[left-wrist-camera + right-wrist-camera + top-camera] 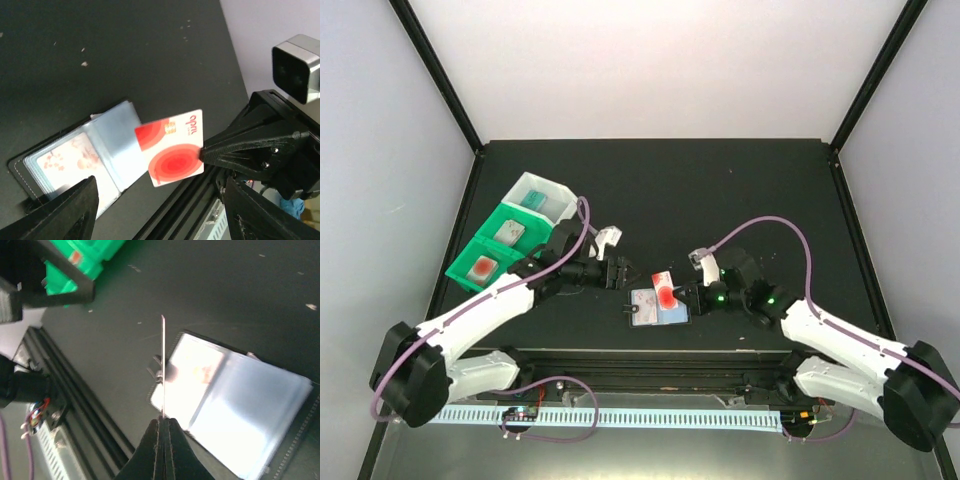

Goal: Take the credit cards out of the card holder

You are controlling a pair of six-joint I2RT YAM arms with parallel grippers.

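**Red card lifted out, pinched in your right gripper [681, 293]**
Its jaws are closed on the edge of the red-marked card [665, 289], held just above the card holder [648, 311]. The holder lies open, pockets up, at 6 o'clock on the table [750, 190]. Your left gripper [620, 272] hangs wide and empty at the holder's 10 o'clock, with the green bin [470, 252] beyond it.

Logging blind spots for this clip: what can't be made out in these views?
- Right wrist: the red-marked card is edge-on in the right gripper, so its face is hidden.
- Right wrist: glare washes out the card holder pockets; contents cannot be counted.
- Left wrist: a finger of the left gripper cuts off the card holder's corner.
- Top external: cards in the green bin are too small to read.
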